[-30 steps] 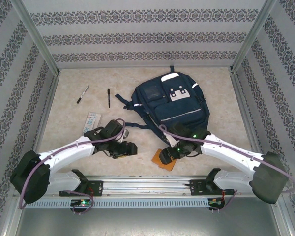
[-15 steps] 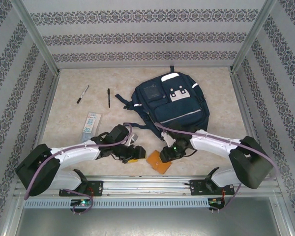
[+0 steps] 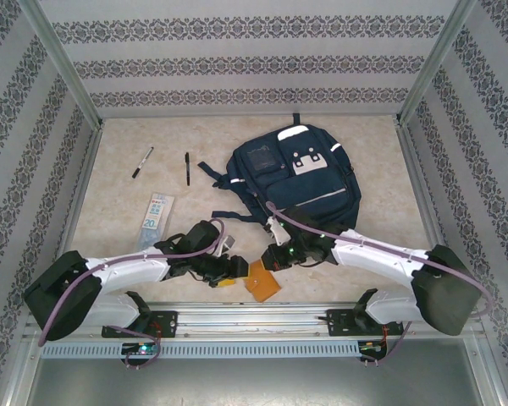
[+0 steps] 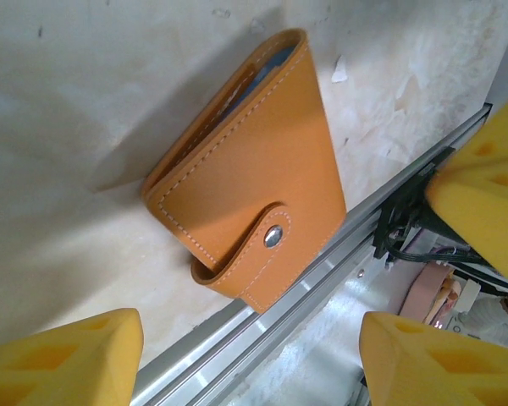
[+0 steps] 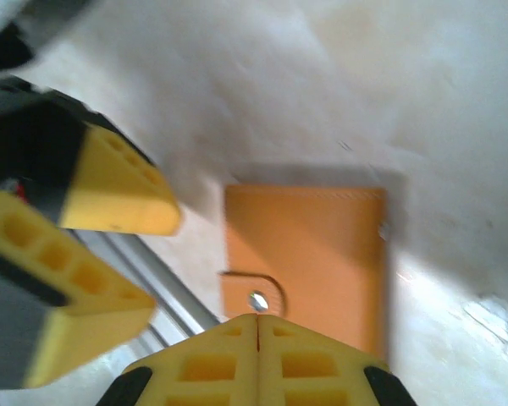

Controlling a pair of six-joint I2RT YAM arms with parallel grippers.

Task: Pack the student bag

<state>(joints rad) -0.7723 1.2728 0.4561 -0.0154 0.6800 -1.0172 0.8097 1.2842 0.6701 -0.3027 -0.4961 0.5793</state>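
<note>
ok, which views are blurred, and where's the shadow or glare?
Right wrist: blurred throughout, the orange wallet soft-edged, with shadow along its top and right edges. Left wrist: sharp; the wallet throws a soft shadow to its left, and its metal snap glints. Top external: even light, the student bag crisp.

Wallet [image 3: 262, 282] before student bag [image 3: 298, 173], seemingly apart

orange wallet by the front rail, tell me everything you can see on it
The wallet is tan-orange and looks like leather, with pale stitching along its edges. A strap over one edge closes on a metal snap, and a bluish lining peeks out at the far edge. It lies closed on the table beside the rail, between the open left gripper and the shut right gripper. Neither holds it.
</note>
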